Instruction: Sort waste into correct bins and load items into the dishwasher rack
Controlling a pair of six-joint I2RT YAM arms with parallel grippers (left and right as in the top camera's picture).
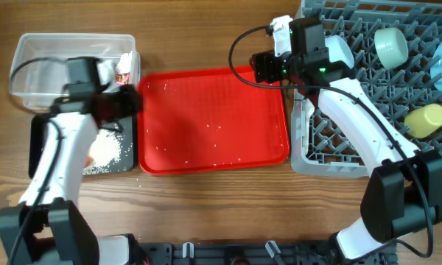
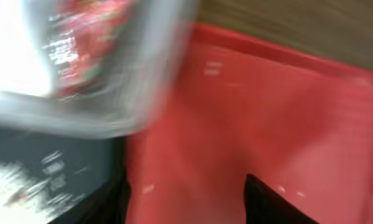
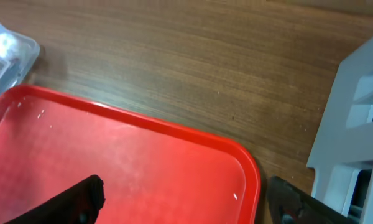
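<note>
Closing out the sorting: wrapper point(image 1: 123, 70) in the clear tub point(image 1: 29, 51), rice point(image 1: 107, 151) in the black tray point(image 1: 38, 143), yellow cup point(image 1: 426, 120) in the rack point(image 1: 313, 151). Hovering over the red tray point(image 1: 206, 96) with left gripper point(image 2: 186, 199) and right gripper point(image 3: 186, 202) both spread, empty. Likely next: right gripper into the rack.

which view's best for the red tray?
Overhead: the whole red tray is in frame and sharp, between the bins and the rack. Left wrist shows only a motion-blurred part; right wrist shows two corners, sharp.
</note>
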